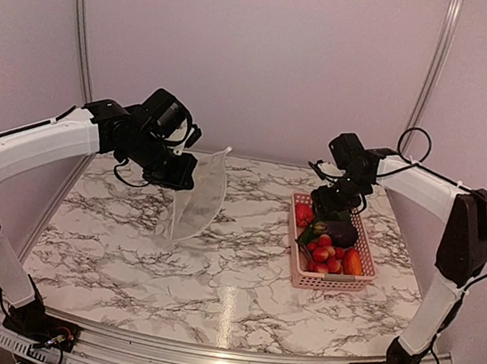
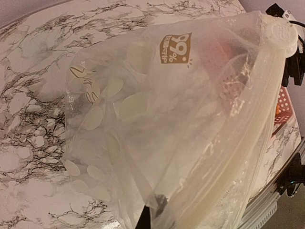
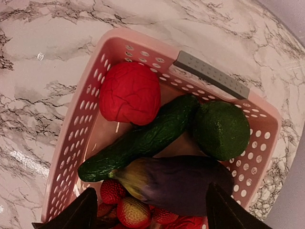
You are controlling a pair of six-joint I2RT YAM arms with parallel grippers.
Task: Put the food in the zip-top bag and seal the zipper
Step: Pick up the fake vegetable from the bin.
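Note:
The zip-top bag [image 1: 198,198] hangs clear and dotted above the table's left middle, pinched at its top edge by my shut left gripper [image 1: 173,171]. In the left wrist view the bag [image 2: 143,109] fills the frame, and the zipper [image 2: 252,119] runs down its right side. One dark fingertip [image 2: 144,220] shows at the bottom. The food lies in the pink basket [image 3: 100,71]: tomato [image 3: 129,93], cucumber [image 3: 143,138], green pepper [image 3: 221,129], eggplant [image 3: 181,183], strawberries [image 3: 112,191] and mango [image 1: 352,263]. My right gripper [image 3: 151,188] hovers open over the eggplant, one finger on each side of it.
The pink basket [image 1: 329,283] stands at the table's right side, near the right arm. A grey tab [image 3: 209,74] sits on its far rim. Marble tabletop [image 1: 232,270] lies between bag and basket. Walls close the back and sides.

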